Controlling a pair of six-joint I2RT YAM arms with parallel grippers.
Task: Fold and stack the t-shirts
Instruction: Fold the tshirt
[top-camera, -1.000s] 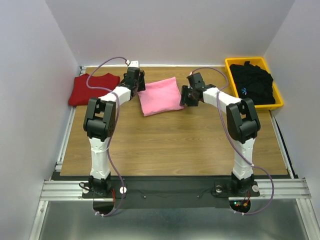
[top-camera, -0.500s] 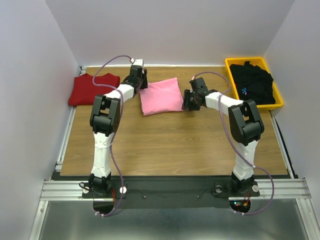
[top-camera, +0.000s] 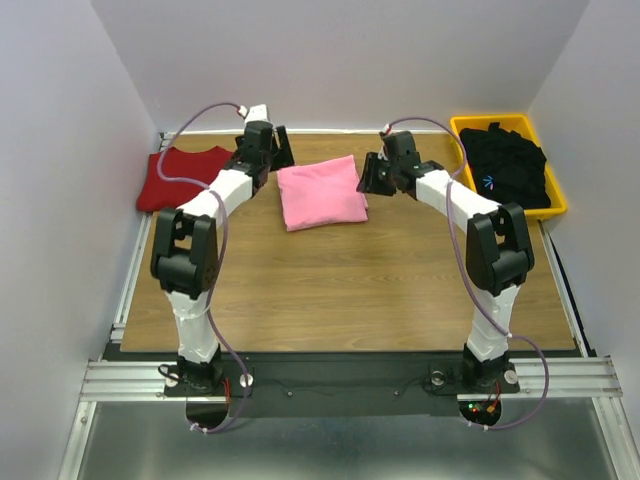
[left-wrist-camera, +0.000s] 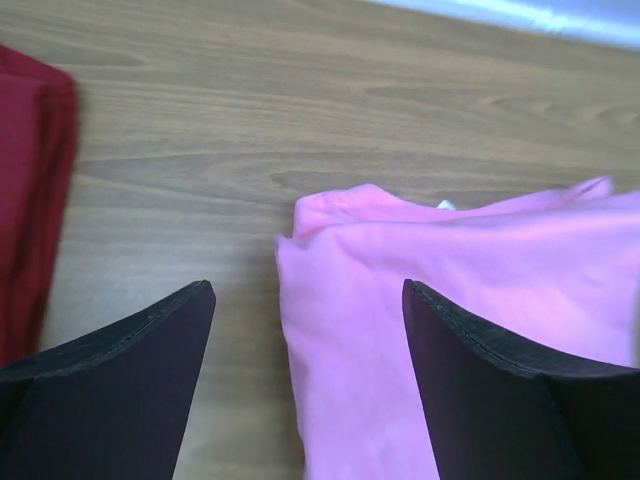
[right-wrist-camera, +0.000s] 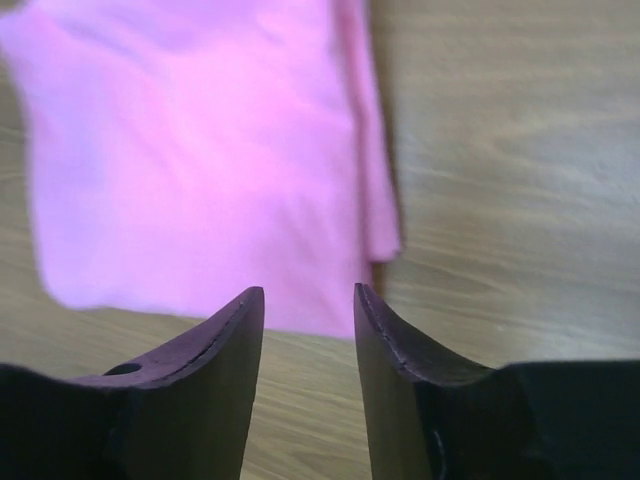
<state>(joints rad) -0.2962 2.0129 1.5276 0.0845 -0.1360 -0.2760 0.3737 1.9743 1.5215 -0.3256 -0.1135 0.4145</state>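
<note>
The folded light pink t-shirt (top-camera: 321, 192) lies on the table at the far middle. The folded dark red t-shirt (top-camera: 185, 176) lies at the far left. The black t-shirt (top-camera: 508, 163) with a small blue mark is bunched in the yellow bin (top-camera: 556, 209). My left gripper (top-camera: 281, 157) is open and empty above the pink shirt's left edge. In the left wrist view (left-wrist-camera: 308, 290) the pink shirt (left-wrist-camera: 470, 300) and red shirt (left-wrist-camera: 30, 190) both show. My right gripper (top-camera: 369, 181) is open and empty by the pink shirt's right edge; its wrist view (right-wrist-camera: 308, 292) shows the pink shirt (right-wrist-camera: 200, 150).
The wooden table (top-camera: 340, 290) is walled in by white panels at the back and sides. The yellow bin stands at the far right corner. A metal rail (top-camera: 330, 375) with both arm bases runs along the near edge.
Both grippers have risen by the pink shirt's sides. The left arm's elbow swung left. The pink shirt stays folded in place.
</note>
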